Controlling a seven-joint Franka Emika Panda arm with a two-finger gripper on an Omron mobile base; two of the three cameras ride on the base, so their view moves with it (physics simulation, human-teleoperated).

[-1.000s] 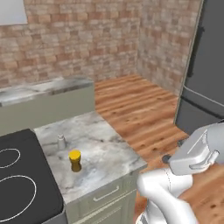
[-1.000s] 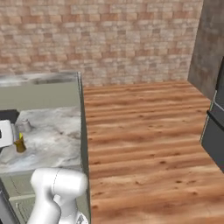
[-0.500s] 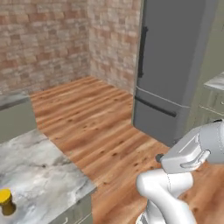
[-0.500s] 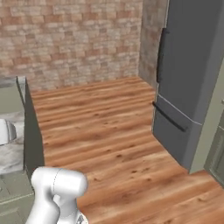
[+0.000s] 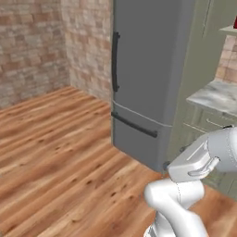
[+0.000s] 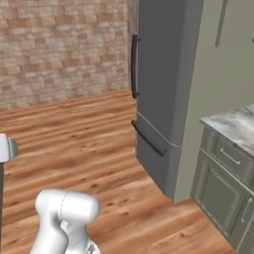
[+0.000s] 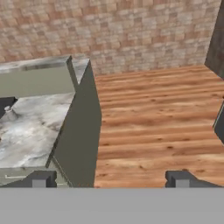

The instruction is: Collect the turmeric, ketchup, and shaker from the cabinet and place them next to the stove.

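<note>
One grey fridge (image 5: pixel 143 69), two bar handles; one shaker (image 7: pixel 9 114) on marble counter (image 7: pixel 30 131). Gripper (image 7: pixel 111 179) fingers apart, holding nothing.

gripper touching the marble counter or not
Apart. In the hand view the gripper is open and empty, with the marble counter lying well beyond its fingertips.

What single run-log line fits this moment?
base: facing fridge | gripper: open, empty | ketchup: on cabinet shelf | shaker: on counter
</note>
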